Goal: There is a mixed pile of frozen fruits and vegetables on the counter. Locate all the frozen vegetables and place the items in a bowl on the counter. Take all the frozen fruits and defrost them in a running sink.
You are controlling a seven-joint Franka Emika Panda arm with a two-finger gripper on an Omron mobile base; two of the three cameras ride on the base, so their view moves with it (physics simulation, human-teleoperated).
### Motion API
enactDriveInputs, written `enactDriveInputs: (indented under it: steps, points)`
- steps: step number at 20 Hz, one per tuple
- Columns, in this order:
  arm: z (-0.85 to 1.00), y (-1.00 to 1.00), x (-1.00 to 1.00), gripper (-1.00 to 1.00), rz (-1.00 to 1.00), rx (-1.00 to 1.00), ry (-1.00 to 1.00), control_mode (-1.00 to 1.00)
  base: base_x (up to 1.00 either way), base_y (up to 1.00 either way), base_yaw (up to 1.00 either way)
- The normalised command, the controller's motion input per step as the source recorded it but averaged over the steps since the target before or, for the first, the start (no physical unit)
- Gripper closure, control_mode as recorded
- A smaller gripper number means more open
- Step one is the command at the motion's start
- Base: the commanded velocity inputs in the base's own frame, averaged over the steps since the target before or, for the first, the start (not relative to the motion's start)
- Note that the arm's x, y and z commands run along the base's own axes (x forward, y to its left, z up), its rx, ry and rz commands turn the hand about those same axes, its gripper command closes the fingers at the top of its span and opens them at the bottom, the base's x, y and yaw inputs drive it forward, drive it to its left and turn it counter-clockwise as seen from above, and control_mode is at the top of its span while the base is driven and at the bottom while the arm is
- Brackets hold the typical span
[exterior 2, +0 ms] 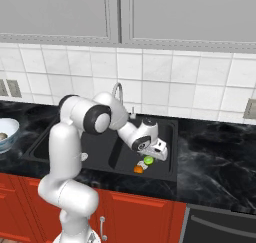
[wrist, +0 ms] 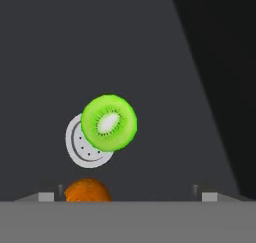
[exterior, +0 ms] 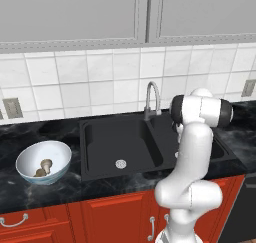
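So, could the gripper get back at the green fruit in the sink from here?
Probably yes: the open gripper hangs just above the green fruit, which lies over the drain beside the orange fruit, with nothing between.

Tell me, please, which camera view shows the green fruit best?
The hand view: the green fruit appears large, its pale centre visible, overlapping the silver drain. The right base view shows it as a small green spot in the sink's basin.
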Motion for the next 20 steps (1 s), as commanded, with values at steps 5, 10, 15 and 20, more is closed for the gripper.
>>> enactDriveInputs:
  steps: [5, 10, 15, 20]
  points:
    - [0.62, 0.0, 0.0, -1.0, 0.0, 0.0, 0.0, -1.0, 0.0, 0.0, 0.0]
    - [0.68, 0.0, -0.04, -1.0, 0.0, 0.0, 0.04, -1.0, 0.0, 0.0, 0.0]
    - [0.67, 0.0, -0.45, -1.0, 0.0, 0.0, 0.03, -1.0, 0.0, 0.0, 0.0]
    - [0.65, 0.0, -0.41, -1.0, 0.0, 0.0, 0.0, -1.0, 0.0, 0.0, 0.0]
